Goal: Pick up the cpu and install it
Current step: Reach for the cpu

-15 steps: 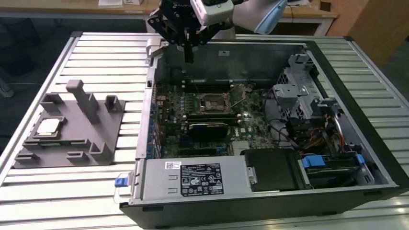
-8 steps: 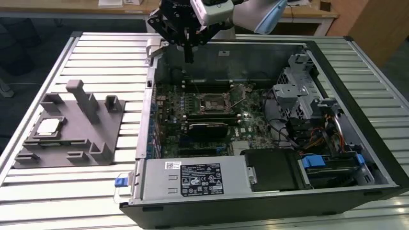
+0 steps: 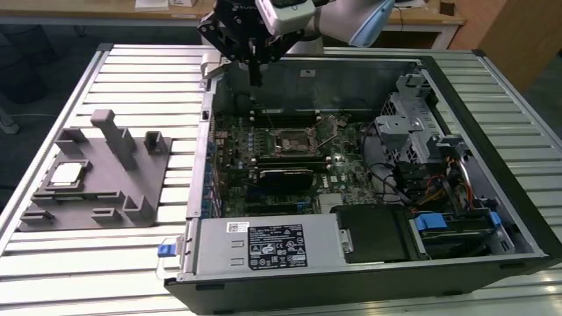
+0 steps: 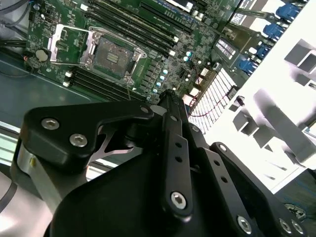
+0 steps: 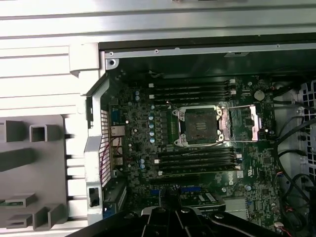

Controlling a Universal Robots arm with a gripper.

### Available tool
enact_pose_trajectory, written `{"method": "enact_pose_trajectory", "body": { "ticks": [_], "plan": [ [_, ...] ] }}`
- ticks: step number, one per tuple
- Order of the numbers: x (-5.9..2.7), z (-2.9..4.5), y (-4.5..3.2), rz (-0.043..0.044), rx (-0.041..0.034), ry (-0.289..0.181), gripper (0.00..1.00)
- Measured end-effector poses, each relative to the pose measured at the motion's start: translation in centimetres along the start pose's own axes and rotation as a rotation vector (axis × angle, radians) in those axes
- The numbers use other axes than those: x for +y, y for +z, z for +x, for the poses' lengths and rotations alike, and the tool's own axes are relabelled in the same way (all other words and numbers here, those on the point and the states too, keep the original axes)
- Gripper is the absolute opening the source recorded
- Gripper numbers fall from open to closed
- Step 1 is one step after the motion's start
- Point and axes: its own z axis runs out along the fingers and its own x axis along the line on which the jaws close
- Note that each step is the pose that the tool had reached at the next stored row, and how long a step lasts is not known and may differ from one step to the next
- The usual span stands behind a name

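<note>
Black jointed pincer (image 3: pixel 255 82), silver screw heads (image 4: pixel 178 199); pale grey-white arm (image 3: pixel 351 20).

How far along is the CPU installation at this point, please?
The socket already stands open and empty, its retention frame swung aside. The gripper hangs over the computer case, near its far wall, without the cpu, which lies on the grey tray. Pickup and seating are both not yet done.

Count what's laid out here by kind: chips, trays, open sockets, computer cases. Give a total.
cpu: 1
grey tray: 1
open socket: 1
computer case: 1
Total: 4
</note>
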Motion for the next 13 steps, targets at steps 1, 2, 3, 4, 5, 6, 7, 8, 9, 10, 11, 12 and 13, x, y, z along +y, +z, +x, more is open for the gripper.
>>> {"method": "enact_pose_trajectory", "body": {
  "ticks": [1,2,3,4,5,6,7,8,9,10,11,12,13],
  "plan": [
    [-0.01,0.16,-0.01,0.0001,-0.0001,0.0,0.11],
    [-0.03,0.34,-0.01,-0.0001,-0.0004,0.0,0.11],
    [-0.04,0.52,-0.01,0.0,-0.0006,0.0,0.11],
    [-0.05,0.7,-0.02,0.0,-0.0008,0.001,0.11],
    [-0.07,0.89,-0.02,0.0,-0.001,0.001,0.11],
    [-0.08,1.08,-0.03,-0.0001,-0.0012,0.001,0.11],
    [-0.1,1.28,-0.04,0.0,-0.0014,0.001,0.11],
    [-0.11,1.5,-0.05,0.0,-0.0016,0.002,0.11],
    [-0.13,1.72,-0.05,0.0,-0.0019,0.002,0.11],
    [-0.15,1.98,-0.06,-0.0001,-0.0023,0.002,0.11],
    [-0.17,2.22,-0.06,-0.0001,-0.0026,0.003,0.11],
    [-0.18,2.45,-0.06,-0.0002,-0.0029,0.003,0.11],
    [-0.2,2.66,-0.07,-0.0001,-0.0031,0.003,0.11]
  ]
}}
